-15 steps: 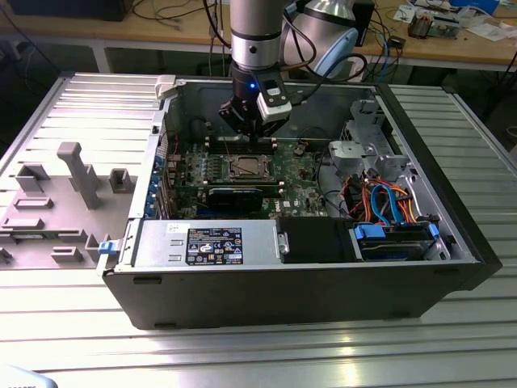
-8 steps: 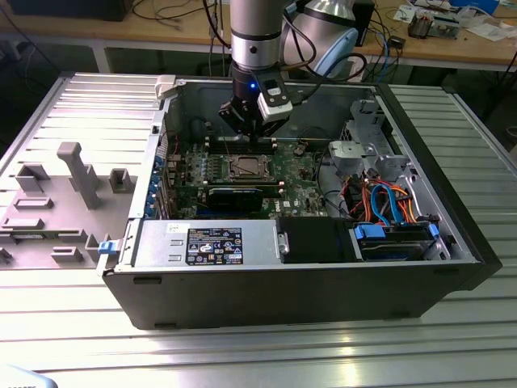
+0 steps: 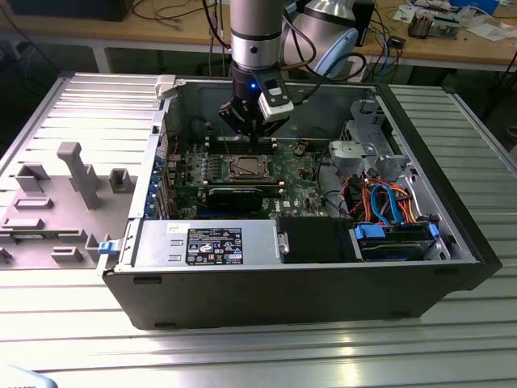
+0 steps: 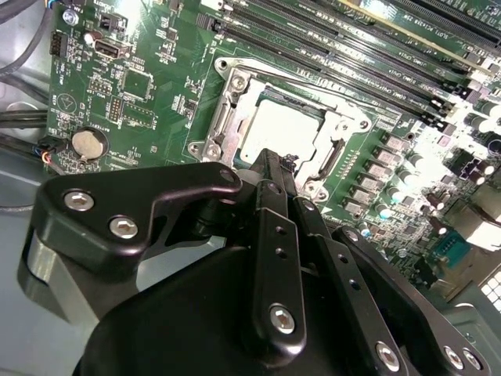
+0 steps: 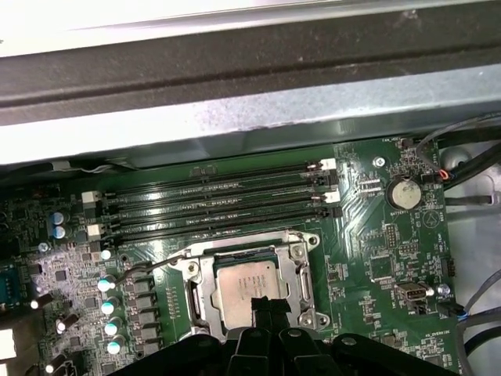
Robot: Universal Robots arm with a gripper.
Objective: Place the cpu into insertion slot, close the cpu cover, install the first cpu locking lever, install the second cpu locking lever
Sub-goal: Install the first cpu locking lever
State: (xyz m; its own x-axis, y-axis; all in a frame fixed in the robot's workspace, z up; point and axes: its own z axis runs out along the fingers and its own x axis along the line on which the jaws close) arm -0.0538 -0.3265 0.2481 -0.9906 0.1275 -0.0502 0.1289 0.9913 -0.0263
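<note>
Cpu [image 5: 249,286] seated in socket, gripper [image 5: 272,307] just above its edge

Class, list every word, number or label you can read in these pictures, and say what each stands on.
Label on the power supply, exterior view: print too small to read.
White lettering on the motherboard, in both wrist views: too small to read.
Top of the cpu: faint marks, unreadable.
No text can be quoted.

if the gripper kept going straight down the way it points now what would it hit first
Most likely the cpu seated in its socket, or the cpu cover framing it: in both wrist views the gripper tips sit over the socket's near edge, though depth is hard to judge.
</note>
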